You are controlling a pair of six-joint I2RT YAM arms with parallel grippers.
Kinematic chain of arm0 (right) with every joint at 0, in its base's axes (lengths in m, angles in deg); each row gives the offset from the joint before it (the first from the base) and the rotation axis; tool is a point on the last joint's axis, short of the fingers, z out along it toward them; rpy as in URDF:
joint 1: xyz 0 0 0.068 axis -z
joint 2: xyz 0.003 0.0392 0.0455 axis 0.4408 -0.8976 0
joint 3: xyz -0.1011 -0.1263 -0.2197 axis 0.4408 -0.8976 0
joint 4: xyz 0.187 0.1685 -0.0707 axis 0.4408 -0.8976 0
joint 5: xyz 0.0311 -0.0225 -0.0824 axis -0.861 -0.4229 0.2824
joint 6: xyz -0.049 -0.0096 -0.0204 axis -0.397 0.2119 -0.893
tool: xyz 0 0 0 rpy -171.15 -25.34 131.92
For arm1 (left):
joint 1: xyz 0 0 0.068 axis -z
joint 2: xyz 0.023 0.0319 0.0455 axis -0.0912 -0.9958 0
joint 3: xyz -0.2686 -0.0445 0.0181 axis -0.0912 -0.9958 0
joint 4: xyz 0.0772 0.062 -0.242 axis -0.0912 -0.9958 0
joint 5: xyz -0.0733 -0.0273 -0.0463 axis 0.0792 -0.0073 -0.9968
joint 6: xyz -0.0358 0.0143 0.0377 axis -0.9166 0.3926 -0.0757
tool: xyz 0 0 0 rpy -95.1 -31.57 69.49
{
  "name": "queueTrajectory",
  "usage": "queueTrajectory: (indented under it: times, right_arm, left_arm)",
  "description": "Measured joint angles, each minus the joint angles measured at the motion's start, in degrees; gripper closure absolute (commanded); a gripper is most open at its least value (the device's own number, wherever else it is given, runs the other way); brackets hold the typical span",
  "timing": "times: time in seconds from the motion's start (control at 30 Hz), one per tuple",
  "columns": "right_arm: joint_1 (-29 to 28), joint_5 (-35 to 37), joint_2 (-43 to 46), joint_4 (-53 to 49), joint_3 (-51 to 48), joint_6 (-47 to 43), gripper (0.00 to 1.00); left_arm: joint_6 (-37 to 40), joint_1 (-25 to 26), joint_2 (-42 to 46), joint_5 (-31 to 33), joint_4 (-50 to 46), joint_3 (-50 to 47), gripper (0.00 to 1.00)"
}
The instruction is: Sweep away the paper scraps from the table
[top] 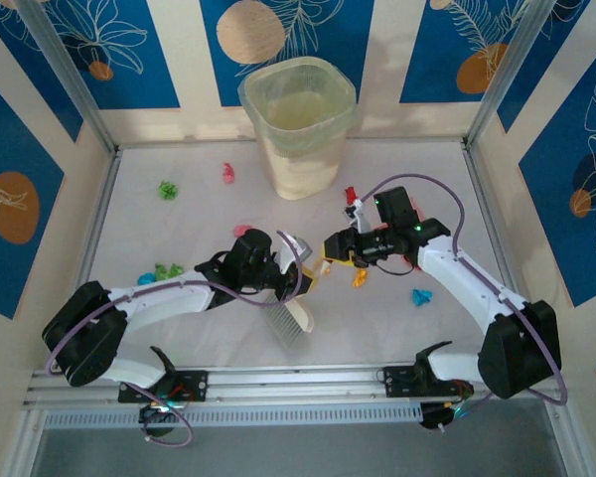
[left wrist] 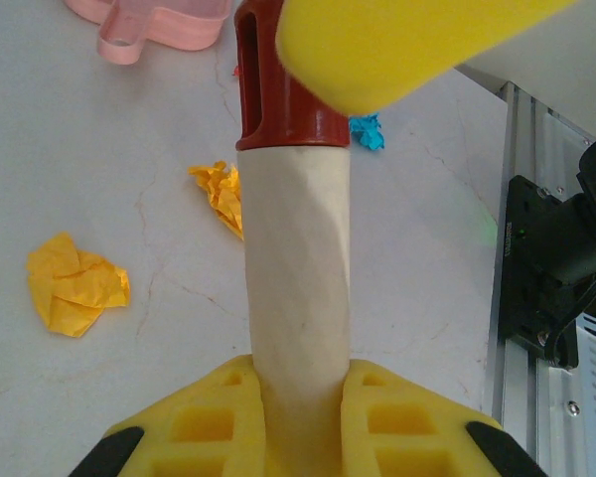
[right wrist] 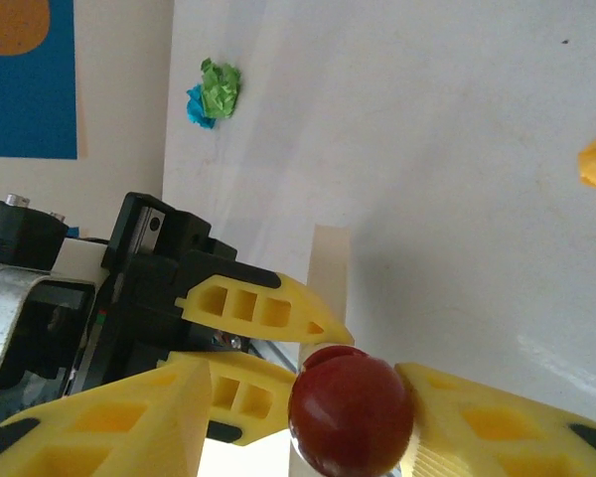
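Squeezing the long cream brush handle (left wrist: 298, 298) with its round red plastic tip (right wrist: 350, 412), the left pincer (left wrist: 300, 402) grips tight; the right pincer (right wrist: 313, 388) spreads loosely around that tip.

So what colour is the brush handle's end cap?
The cap is dark red, on a cream brush handle; left wrist view shows it best.

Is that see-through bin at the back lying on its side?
No, the bin stands upright on the table, its open mouth facing up.
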Motion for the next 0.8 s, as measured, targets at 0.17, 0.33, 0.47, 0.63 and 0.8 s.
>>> queueTrajectory:
  times: [0.17,0.33,0.47,0.63,0.8]
  right_arm:
    - [0.0,-1.16,-1.66,0.02,0.0,-0.13,0.66]
    - [0.07,-1.07,-2.51,0.04,0.0,-0.13,0.82]
    - [0.07,-1.09,-2.62,0.26,0.0,0.24,0.95]
    - [-0.09,-0.39,-2.47,2.78,-0.35,4.24,1.0]
    - [-1.75,4.31,1.01,8.87,-3.43,12.81,1.0]
  left_arm:
    - [0.02,0.02,0.0,0.0,0.0,0.04,1.0]
    - [0.0,0.02,0.0,0.15,-0.46,0.22,1.0]
    - [0.0,0.02,0.0,0.35,-0.59,0.24,0.86]
    - [-1.36,0.04,0.33,2.51,-0.66,0.57,0.38]
    - [-8.85,0.13,6.4,6.8,-0.24,0.52,0.16]
